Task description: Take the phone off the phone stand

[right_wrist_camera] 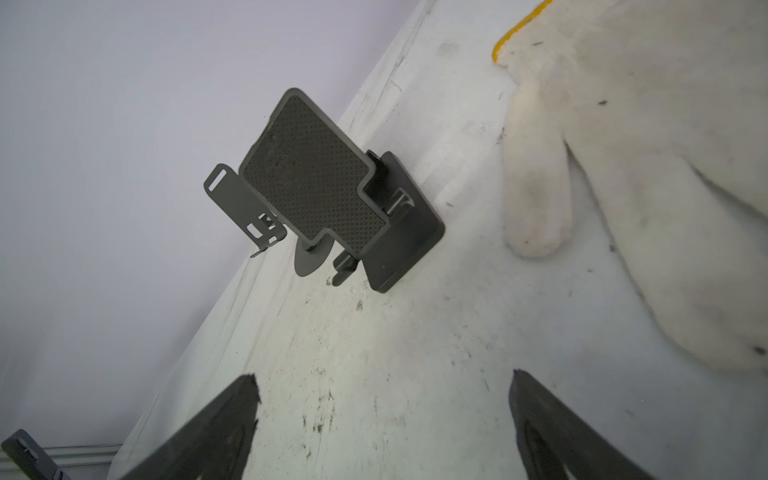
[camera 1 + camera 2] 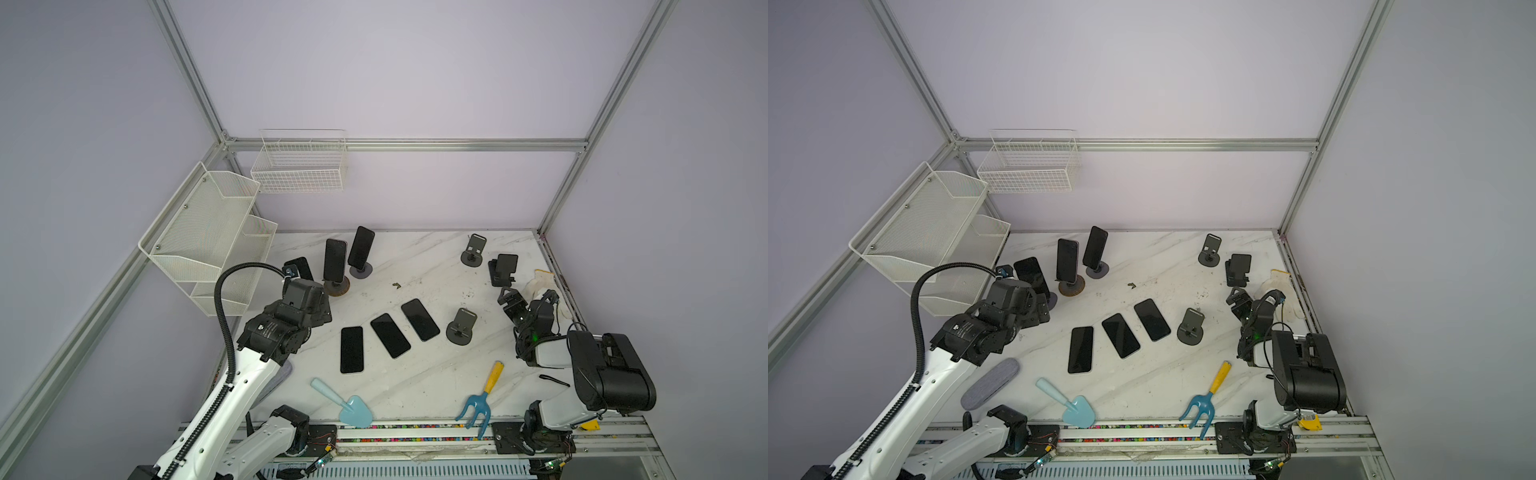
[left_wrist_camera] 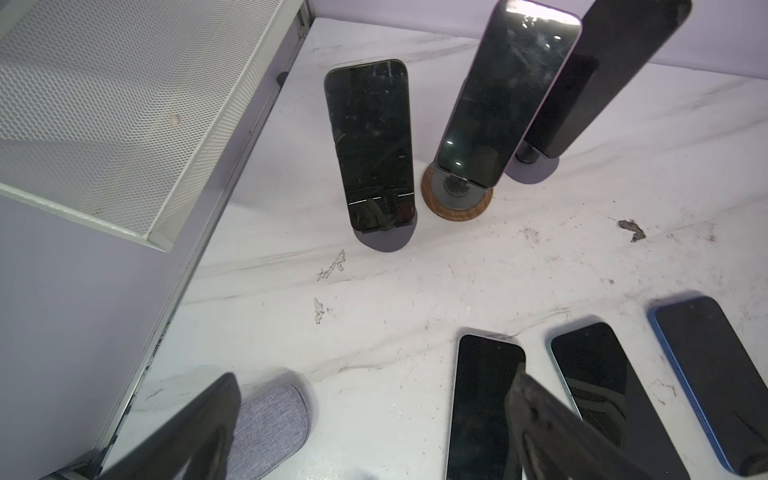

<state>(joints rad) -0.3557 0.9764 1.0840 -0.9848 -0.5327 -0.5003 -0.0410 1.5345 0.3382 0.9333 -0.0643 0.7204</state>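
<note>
Wide open and empty: left gripper (image 3: pixel 376 376), near the wood-base stand (image 3: pixel 457 203), not touching it. The phone (image 3: pixel 370 141) leans on a grey round stand (image 3: pixel 384 241) just beside the wood-base stand, on its mesh rack (image 3: pixel 124 104) side. The wood-base stand holds a second phone (image 3: pixel 507 95). The right gripper (image 1: pixel 382 378) has its fingers spread and grips nothing, well apart from the wood-base stand.

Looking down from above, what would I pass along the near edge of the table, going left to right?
In a top view: grey pad → trowel → rake.
</note>
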